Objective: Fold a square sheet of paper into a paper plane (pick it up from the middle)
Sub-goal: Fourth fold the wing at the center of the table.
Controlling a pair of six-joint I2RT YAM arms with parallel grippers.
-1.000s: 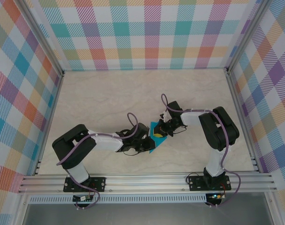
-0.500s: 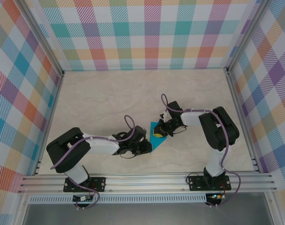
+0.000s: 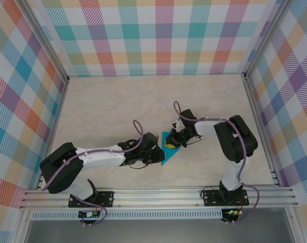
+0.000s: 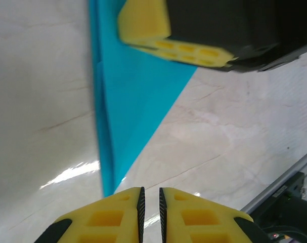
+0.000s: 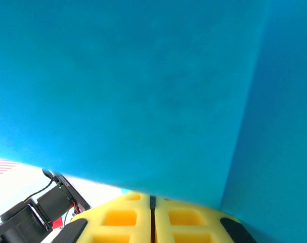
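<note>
Paper (image 4: 133, 101) tip now just ahead of my left gripper (image 4: 149, 202), pulled back, slightly open, empty; right gripper (image 5: 152, 200), clenched, pins it: crease likely pressed.

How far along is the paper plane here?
Done: the square sheet of paper is folded into a layered triangle on the table. In hand: the shut right gripper presses on it, and the left gripper sits nearly closed at its tip. Left: narrowing folds; no dart yet.
</note>
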